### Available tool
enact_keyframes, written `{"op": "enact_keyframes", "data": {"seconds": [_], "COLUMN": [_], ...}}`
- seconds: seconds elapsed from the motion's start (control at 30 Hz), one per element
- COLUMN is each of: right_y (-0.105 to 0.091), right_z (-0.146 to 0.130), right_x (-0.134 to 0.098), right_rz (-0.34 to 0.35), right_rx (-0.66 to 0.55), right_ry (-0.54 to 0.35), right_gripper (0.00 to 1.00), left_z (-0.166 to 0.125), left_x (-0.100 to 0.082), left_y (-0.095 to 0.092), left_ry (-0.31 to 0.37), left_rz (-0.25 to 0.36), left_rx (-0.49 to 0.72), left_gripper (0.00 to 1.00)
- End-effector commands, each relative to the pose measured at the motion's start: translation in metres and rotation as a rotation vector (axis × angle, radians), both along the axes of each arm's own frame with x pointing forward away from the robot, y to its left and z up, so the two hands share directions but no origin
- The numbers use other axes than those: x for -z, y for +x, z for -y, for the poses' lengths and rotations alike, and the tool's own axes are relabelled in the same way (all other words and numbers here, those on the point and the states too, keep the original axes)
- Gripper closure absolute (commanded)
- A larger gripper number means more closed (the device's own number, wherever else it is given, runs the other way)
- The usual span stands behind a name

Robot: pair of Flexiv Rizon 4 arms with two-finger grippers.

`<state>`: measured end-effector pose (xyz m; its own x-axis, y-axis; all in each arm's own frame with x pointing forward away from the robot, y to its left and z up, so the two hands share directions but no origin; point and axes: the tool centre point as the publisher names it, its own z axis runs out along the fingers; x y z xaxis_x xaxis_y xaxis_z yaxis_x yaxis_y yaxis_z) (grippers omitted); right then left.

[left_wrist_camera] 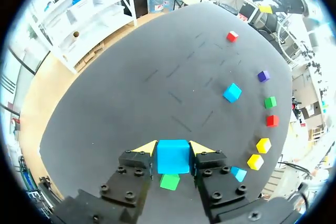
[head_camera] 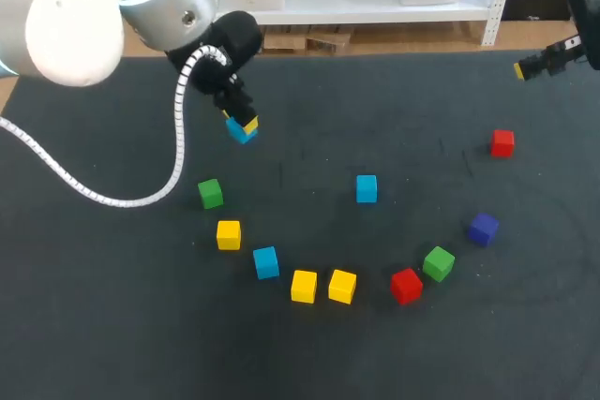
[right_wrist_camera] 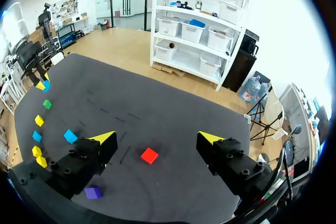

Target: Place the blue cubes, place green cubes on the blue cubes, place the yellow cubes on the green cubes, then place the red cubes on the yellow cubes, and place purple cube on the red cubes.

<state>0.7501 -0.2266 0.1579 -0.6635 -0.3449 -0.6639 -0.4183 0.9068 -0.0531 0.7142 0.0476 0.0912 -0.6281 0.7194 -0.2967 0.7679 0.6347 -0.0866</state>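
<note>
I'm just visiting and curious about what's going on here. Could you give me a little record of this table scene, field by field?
Left gripper: shut on a blue cube, lifted off the dark table
Right gripper: open, empty
Loose on table: two blue cubes, two green cubes, three yellow cubes, two red cubes, one purple cube
Stacks: none yet

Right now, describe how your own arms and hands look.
My left arm is rounded white and silver with a pale blue ring, a white coiled cable and a black wrist. The left hand and right hand are black, blocky, bolted, with yellow wedge tips. My right arm shows only black.
</note>
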Motion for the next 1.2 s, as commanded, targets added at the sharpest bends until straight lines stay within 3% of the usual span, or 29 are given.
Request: {"op": "enact_keyframes", "data": {"seconds": [0.03,0.27,0.33,0.47,0.6,0.63,0.7,0.73,0.77,0.83,0.87,0.93,1.1,1.2], "right_y": [-0.001,-0.001,-0.001,-0.001,-0.001,-0.001,-0.001,-0.001,-0.001,-0.001,-0.001,-0.001,-0.001,-0.001], "right_z": [-0.001,-0.001,-0.001,-0.001,-0.001,-0.001,-0.001,-0.001,-0.001,-0.001,-0.001,-0.001,-0.001,-0.001], "right_x": [0.002,0.002,0.002,0.002,0.002,0.002,0.002,0.002,0.002,0.002,0.002,0.002,0.002,0.002], "right_rz": [0.01,0.01,0.01,0.01,0.01,0.01,0.01,0.01,0.01,0.01,0.01,0.01,0.01,0.01], "right_rx": [0.007,0.007,0.007,0.007,0.007,0.007,0.007,0.007,0.007,0.007,0.007,0.007,0.007,0.007], "right_ry": [-0.002,-0.002,-0.002,-0.002,-0.002,-0.002,-0.002,-0.002,-0.002,-0.002,-0.002,-0.002,-0.002,-0.002], "right_gripper": [0.0,0.0,0.0,0.0,0.0,0.0,0.0,0.0,0.0,0.0,0.0,0.0,0.0,0.0], "left_z": [-0.001,-0.001,0.002,0.023,0.043,0.05,0.061,0.073,0.075,0.093,0.094,0.106,0.122,0.127], "left_x": [0.0,0.0,-0.002,-0.008,-0.002,-0.001,0.002,0.003,0.004,0.01,0.011,0.012,0.017,0.021], "left_y": [0.0,0.0,0.004,0.013,0.019,0.021,0.022,0.022,0.022,0.022,0.021,0.018,0.009,0.0], "left_ry": [-0.002,-0.002,0.05,0.152,0.146,0.179,0.156,0.208,0.184,0.213,0.183,0.223,0.261,0.251], "left_rz": [0.001,0.001,0.011,0.037,0.006,-0.006,-0.006,-0.005,-0.003,-0.01,-0.009,-0.021,-0.045,-0.072], "left_rx": [0.002,0.002,0.025,0.196,0.37,0.447,0.505,0.611,0.6,0.81,0.8,0.909,0.999,1.033], "left_gripper": [1.0,1.0,1.0,1.0,1.0,1.0,1.0,1.0,1.0,1.0,1.0,1.0,1.0,1.0]}}
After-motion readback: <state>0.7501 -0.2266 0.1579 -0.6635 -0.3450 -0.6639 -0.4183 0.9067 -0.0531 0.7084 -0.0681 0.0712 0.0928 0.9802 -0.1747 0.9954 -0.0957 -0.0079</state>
